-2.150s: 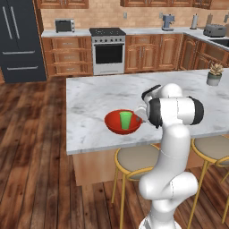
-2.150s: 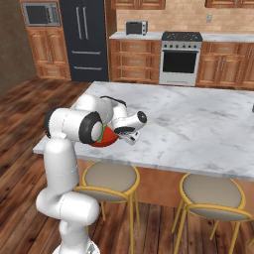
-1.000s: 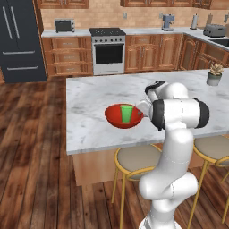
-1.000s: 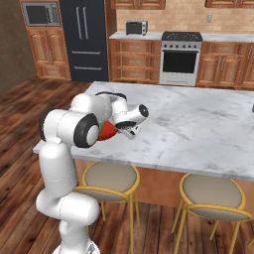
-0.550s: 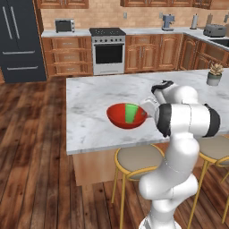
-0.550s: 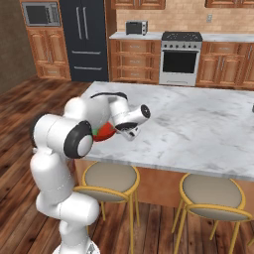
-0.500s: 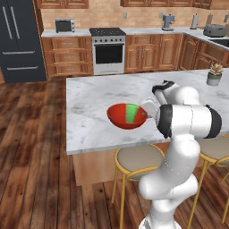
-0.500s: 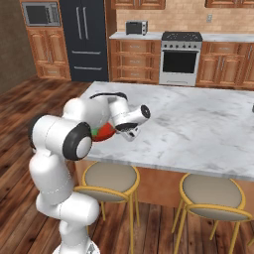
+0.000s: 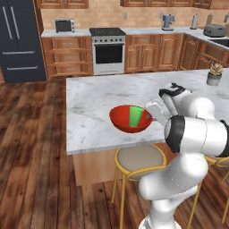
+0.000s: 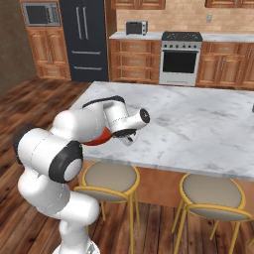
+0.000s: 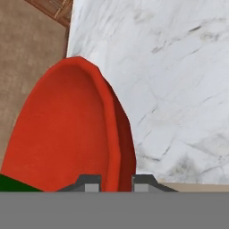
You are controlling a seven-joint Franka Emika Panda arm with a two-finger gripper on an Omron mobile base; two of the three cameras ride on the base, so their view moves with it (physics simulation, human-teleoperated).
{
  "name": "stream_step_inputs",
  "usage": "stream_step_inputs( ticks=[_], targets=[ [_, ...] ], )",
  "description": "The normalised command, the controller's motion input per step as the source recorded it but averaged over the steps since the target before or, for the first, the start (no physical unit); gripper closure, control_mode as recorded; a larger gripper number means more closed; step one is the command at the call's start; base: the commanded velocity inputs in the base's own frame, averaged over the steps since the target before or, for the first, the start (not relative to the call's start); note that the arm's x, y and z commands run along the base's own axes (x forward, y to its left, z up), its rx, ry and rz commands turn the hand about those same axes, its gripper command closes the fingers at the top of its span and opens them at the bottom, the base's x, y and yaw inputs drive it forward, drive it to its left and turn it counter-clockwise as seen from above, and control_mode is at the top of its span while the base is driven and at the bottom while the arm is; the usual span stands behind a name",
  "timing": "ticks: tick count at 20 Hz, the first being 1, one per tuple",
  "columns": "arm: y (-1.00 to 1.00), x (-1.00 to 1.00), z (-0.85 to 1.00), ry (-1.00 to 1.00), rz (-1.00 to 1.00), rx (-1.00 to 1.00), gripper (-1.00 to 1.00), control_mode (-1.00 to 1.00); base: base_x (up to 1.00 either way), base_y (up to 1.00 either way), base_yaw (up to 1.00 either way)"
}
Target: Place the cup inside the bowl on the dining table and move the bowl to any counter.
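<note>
We see the green cup [image 9: 134, 116] inside the red bowl [image 9: 129, 119], lifted above the counter [image 9: 94, 105] near its front edge. Our tool [image 9: 150, 117] pinches the bowl's rim, with bare marble beyond. The bowl has risen, tilting more.

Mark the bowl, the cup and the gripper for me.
bowl [image 9: 121, 121]: left base view, red inner wall left of the cup.
cup [image 9: 134, 116]: left base view, green side.
gripper [image 11: 116, 182]: hand view, between fingertips astride the bowl's rim.

The bowl [image 9: 130, 119] with cup [image 9: 134, 116] has lifted higher.
</note>
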Motion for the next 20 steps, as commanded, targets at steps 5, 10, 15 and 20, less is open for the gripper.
stream_step_inputs(
  ticks=[5,10,15,20],
  targets=[
    [0.00,-0.38,0.07,0.00,0.00,0.00,1.00,-1.00,0.00,0.00,0.00],
    [0.00,-0.30,0.01,0.00,0.00,0.00,1.00,-1.00,0.00,0.00,0.00],
    [0.00,0.00,0.00,0.00,0.00,0.00,1.00,-1.00,0.00,0.00,0.00],
    [0.00,0.00,0.00,0.00,0.00,0.00,1.00,-1.00,0.00,0.00,0.00]
  ],
)
